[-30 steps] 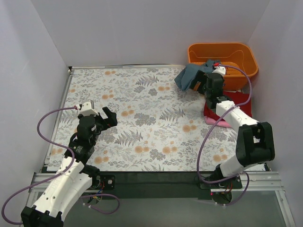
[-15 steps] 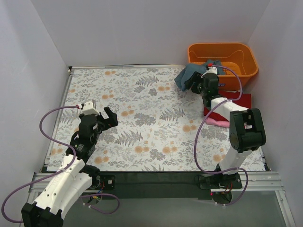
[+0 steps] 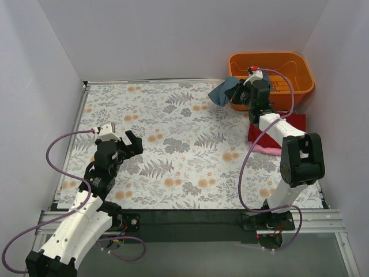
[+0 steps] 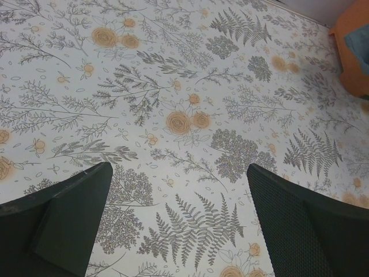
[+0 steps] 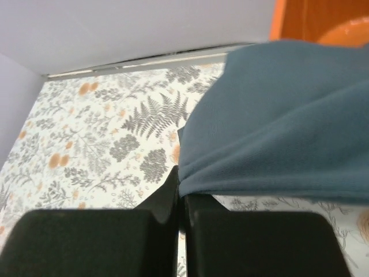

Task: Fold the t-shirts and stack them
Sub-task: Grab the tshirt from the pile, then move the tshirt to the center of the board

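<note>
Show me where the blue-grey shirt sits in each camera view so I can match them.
Top external: blue-grey shirt at upper right, at the left end of the orange basket, held by the right gripper.
Left wrist: blue-grey shirt is a sliver at the right edge, against the basket.
Right wrist: blue-grey shirt fills the right half, jaws shut on its lower-left edge.
Shared landmark: the orange basket.

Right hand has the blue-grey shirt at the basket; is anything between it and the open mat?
Nothing visible. The right hand is shut on the blue-grey shirt, and the floral mat left of it is bare. The dark red shirt lies nearer, aside.
</note>
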